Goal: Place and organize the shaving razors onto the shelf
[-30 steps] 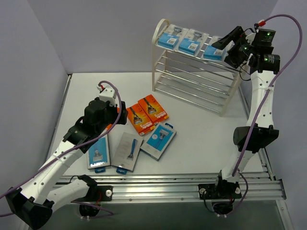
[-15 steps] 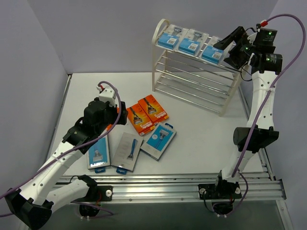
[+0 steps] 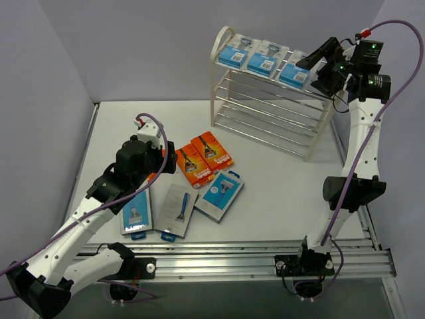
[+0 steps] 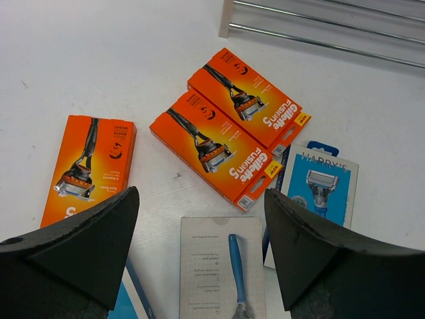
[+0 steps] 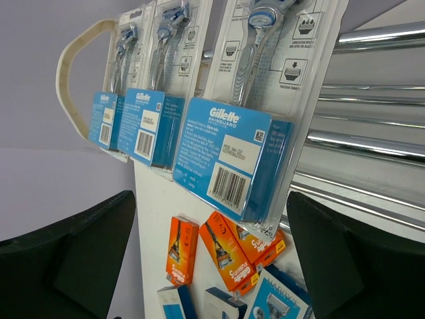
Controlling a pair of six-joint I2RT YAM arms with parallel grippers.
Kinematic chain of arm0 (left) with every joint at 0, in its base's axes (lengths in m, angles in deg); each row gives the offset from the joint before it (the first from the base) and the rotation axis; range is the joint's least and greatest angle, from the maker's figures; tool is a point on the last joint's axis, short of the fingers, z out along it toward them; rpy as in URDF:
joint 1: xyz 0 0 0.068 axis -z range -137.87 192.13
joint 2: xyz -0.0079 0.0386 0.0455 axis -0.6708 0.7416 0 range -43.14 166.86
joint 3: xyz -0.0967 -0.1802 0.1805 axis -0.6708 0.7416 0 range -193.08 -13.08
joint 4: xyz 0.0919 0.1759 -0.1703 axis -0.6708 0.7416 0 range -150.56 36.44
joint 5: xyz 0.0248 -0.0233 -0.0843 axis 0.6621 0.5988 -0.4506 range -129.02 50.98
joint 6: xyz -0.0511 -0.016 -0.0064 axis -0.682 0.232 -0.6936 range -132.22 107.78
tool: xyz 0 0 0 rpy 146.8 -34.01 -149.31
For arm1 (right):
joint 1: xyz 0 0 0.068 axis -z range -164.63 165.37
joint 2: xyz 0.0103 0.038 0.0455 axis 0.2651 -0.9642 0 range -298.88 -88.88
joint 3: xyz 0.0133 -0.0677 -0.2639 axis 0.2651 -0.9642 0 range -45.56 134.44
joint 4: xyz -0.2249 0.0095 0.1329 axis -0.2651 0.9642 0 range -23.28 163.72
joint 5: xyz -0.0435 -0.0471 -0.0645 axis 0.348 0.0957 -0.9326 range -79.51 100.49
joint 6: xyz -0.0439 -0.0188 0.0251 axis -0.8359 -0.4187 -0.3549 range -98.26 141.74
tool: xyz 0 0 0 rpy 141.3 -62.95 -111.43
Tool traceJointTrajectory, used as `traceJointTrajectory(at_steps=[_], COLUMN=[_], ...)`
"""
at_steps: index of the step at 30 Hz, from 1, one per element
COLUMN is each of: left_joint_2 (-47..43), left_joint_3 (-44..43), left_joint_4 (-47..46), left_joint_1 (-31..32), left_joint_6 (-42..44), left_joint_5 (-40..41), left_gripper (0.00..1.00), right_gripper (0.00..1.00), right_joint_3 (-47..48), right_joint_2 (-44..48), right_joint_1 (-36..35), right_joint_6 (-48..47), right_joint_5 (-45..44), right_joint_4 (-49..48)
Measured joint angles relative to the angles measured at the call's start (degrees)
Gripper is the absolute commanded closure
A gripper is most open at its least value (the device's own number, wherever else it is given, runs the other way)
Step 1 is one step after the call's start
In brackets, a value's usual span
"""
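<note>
Three blue blister packs (image 3: 263, 58) rest in a row on the top tier of the cream shelf (image 3: 272, 114), which stands toward the far right corner of the surface (image 3: 285, 186). We read the tidy line, blue label ends all turned toward the near edge, as the start of the orderly display the task asks for. The right gripper (image 3: 309, 68) hovers at the right end of that tier, just beside the rightmost pack (image 3: 294, 72), jaws spread wide and holding nothing. The pack rests on the rods under its own weight, though we cannot tell whether a finger touches its edge. The lower tiers carry no packs that we can see. Over the left-middle part of the surface, the left gripper (image 3: 158, 161) hangs equally wide and empty above the loose stock. One orange box (image 4: 89, 166) lies directly beneath it, with a pair of orange boxes (image 4: 229, 129) touching along their long sides just beside. Nearer the front edge lie a blue-and-white pack (image 3: 220, 194), a grey card pack (image 3: 177, 209) and a third flat pack (image 3: 136, 214). Lying face up, they offer only thin edges, so we judge the next pick calls for a careful pinch across a narrow width, most likely on the lone orange box.
</note>
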Motion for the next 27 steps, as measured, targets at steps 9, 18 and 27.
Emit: traceJointTrajectory(at_steps=[9,18,27], left_joint_2=[0.0,0.0,0.0], left_joint_3=[0.0,0.0,0.0], left_joint_4=[0.0,0.0,0.0], left_joint_1=[0.2,0.2,0.2], left_joint_6=[0.3,0.6,0.7], left_joint_5=[0.0,0.0,0.1], left_gripper=[0.15,0.15,0.15], right_gripper=[0.07,0.08,0.08], right_joint_3=[0.0,0.0,0.0], right_joint_2=[-0.2,-1.7,-1.7], right_joint_1=[-0.2,-0.7,-1.1], right_joint_6=[0.2,0.5,1.3], right_joint_5=[0.0,0.1,0.7], right_joint_4=[-2.0,-3.7,-5.6])
